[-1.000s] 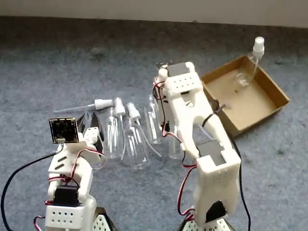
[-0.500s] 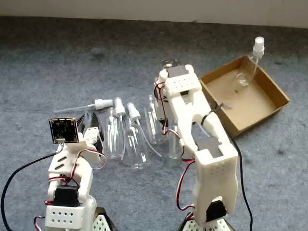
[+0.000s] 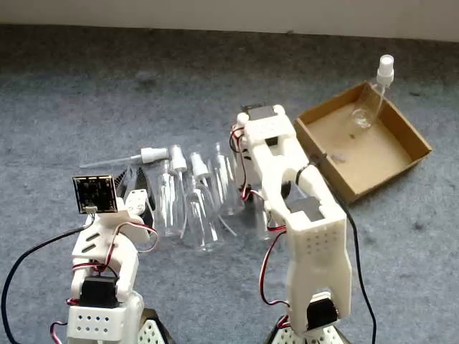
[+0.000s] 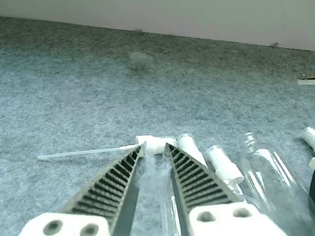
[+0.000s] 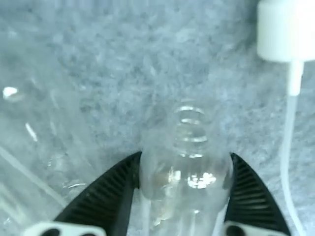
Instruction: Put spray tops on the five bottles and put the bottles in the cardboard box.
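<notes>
Clear bottle (image 5: pixel 189 147) pinched at its shoulders between the right gripper (image 5: pixel 186 167) fingers, neck pointing outward, right arm stretched low beside the cardboard box (image 3: pixel 410 134), left gripper (image 4: pixel 154 148) shut just behind a loose spray top (image 4: pixel 153 144).

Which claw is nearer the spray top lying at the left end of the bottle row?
Left. The closed left claw points at the spray top just ahead; the right claw is farther right, around a bottle.
</notes>
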Controlling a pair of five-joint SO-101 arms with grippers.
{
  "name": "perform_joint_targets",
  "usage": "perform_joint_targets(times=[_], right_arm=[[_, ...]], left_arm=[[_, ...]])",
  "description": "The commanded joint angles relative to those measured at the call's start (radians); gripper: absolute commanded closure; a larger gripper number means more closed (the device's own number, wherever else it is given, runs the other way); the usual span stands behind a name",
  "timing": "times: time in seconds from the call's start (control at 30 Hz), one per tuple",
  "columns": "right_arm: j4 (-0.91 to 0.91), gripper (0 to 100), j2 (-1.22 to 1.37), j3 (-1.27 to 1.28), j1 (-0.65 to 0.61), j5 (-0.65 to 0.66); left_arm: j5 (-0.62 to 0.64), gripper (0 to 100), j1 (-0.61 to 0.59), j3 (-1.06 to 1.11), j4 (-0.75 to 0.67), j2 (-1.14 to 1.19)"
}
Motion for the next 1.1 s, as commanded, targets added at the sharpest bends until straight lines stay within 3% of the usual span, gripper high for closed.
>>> perform_joint_targets(times=[0.0,0.13,0.23,0.47,0.8,0.97,1.07], right_arm=[[0.03,85.6,-0.094,-0.033,0.022,-0.005],[0.031,92.6,-0.163,-0.031,0.03,-0.003],[0.053,92.6,-0.222,-0.031,0.038,0.002],[0.179,92.6,-0.43,-0.031,0.042,0.189],[0.213,92.6,-0.866,0.005,0.044,0.213],[0.16,92.5,-1.04,0.183,0.041,0.212],[0.093,92.5,-1.144,0.341,0.044,0.212]], left_arm=[[-0.015,96,0.016,0.019,-0.02,-0.002],[-0.015,96,0.016,0.019,-0.02,-0.002],[-0.015,96,0.016,0.019,-0.02,-0.002],[-0.015,96,0.016,0.019,-0.02,-0.002],[-0.02,96,0.016,0.019,-0.02,-0.002],[-0.209,96,0.016,0.019,0.002,-0.01],[-0.221,96,0.015,0.019,0.003,-0.01]])
